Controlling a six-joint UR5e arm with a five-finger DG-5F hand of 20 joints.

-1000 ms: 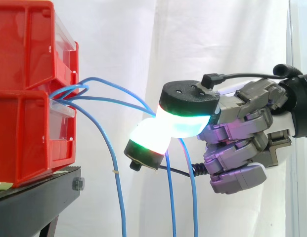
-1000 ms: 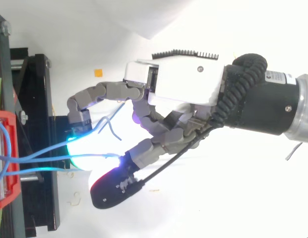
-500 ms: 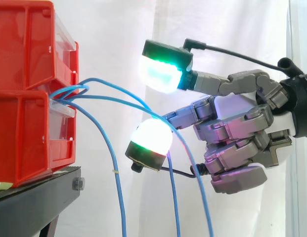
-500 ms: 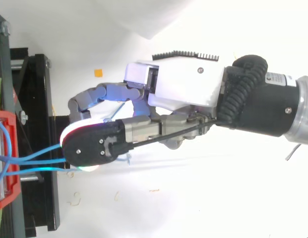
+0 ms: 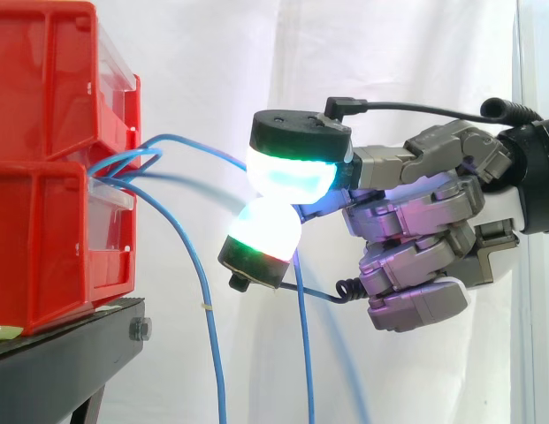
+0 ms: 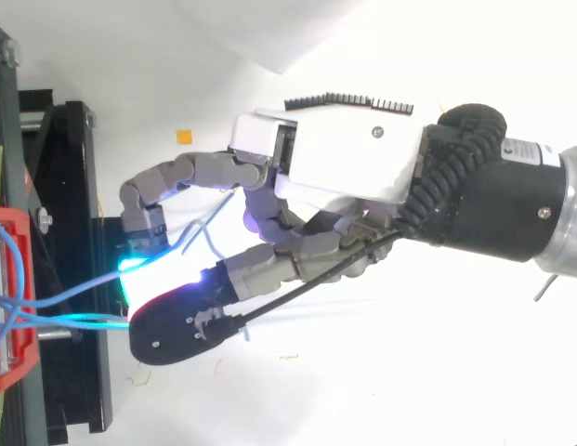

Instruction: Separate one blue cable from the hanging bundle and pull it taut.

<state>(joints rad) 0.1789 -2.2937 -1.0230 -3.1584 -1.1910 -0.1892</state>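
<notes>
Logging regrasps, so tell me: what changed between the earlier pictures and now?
The hand's upper pad, lifted off half a second ago, has come back down onto the lower pad, pinching the blue cable again, nearer the red bins than the first pinch. The bins and the other hanging cable stayed put.

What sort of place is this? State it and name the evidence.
Probably a robotics test bench: stacked red plastic bins on a black metal stand, thin blue cables hanging from them, a plain white curtain behind.
</notes>
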